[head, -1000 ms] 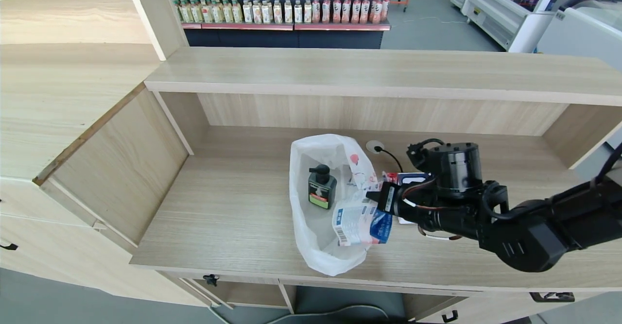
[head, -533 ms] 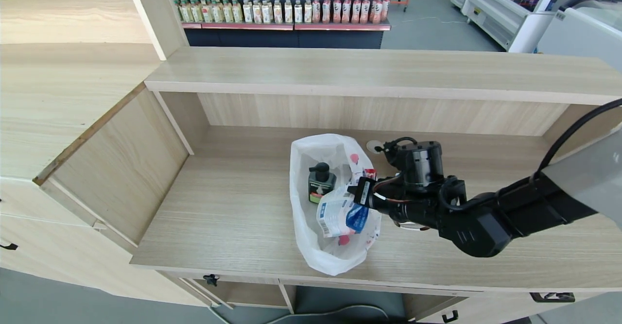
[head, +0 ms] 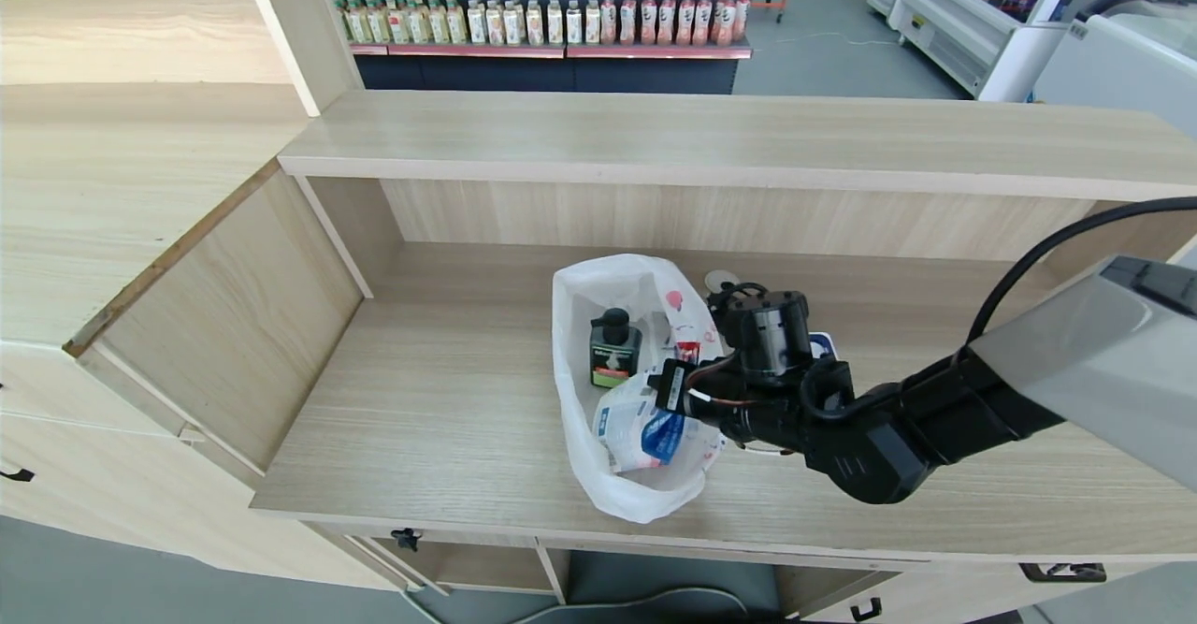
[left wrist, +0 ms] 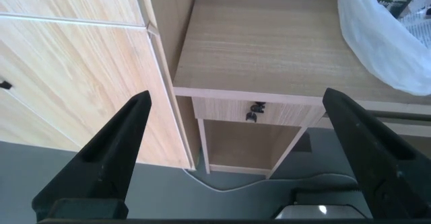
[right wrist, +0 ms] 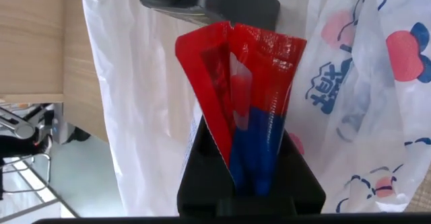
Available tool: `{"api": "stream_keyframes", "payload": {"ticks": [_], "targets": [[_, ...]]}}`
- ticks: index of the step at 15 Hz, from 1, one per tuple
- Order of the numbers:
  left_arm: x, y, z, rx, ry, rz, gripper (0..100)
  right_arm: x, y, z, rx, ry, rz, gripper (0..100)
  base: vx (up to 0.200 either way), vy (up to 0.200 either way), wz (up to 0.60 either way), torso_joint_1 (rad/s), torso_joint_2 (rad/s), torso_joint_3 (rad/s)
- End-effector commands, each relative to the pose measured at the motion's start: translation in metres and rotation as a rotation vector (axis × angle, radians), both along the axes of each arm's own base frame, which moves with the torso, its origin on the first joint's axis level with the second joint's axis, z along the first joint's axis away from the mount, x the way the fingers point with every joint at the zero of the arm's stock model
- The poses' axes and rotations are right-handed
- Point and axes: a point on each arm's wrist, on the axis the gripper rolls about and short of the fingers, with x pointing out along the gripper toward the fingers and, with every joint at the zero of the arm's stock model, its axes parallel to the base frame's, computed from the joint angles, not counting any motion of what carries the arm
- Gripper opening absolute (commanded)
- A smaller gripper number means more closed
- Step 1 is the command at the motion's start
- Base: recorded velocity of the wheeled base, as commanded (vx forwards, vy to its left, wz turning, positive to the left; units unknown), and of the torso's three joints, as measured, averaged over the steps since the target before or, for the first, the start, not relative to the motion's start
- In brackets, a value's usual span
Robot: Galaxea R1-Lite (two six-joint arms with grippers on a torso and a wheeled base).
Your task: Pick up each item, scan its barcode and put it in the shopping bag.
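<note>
Gripping a red, white and blue packet (head: 639,428), the right claw (head: 666,392) holds it inside the shopping bag (head: 572,390) on the bench (head: 439,390), near a pump bottle (head: 614,351). In the head view its fingertips are in sight. The left claw (left wrist: 236,95) is spread wide, off the bench's front edge.

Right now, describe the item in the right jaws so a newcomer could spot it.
On the wooden counter sits an open white shopping bag. At its mouth the right gripper has its jaws shut on a flat pouch, white and blue with a red end, unlike the dark pump bottle standing inside.
</note>
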Motion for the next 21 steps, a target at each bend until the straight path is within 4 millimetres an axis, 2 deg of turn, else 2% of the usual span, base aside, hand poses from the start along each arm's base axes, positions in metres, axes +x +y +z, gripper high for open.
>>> {"api": "stream_keyframes", "payload": {"ticks": [1,2,7,14,16,18,20,21], "targets": [[0.000,0.000,0.000,0.000,0.000,0.000,100,0.000,0.001,-0.006,-0.010,0.015,0.001,0,0.000,0.000,0.00,0.000,0.00,0.000],[0.000,0.000,0.000,0.000,0.000,0.000,100,-0.001,0.000,-0.005,-0.009,0.014,0.001,100,0.000,0.000,0.00,0.000,0.00,0.000],[0.000,0.000,0.000,0.000,0.000,0.000,100,-0.004,-0.002,0.016,0.023,-0.033,0.008,100,0.000,0.000,0.00,0.000,0.00,0.000],[0.000,0.000,0.000,0.000,0.000,0.000,100,-0.009,-0.017,0.074,0.122,-0.155,0.021,100,0.000,0.000,0.00,0.000,0.00,0.000],[0.000,0.000,0.000,-0.001,0.000,0.000,100,-0.013,-0.024,0.099,0.156,-0.216,0.016,100,0.000,0.000,0.00,0.000,0.00,0.000],[0.000,0.000,0.000,-0.001,0.000,0.000,100,-0.020,-0.040,0.123,0.164,-0.251,-0.011,100,0.000,0.000,0.00,0.000,0.00,0.000],[0.000,0.000,0.000,-0.001,0.000,0.000,100,-0.055,-0.090,0.163,0.011,-0.333,-0.060,100,0.000,0.000,0.00,0.000,0.00,0.000],[0.000,0.000,0.000,-0.001,0.000,0.000,100,-0.075,-0.118,0.171,-0.112,-0.359,-0.104,100,0.000,0.000,0.00,0.000,0.00,0.000]]}}
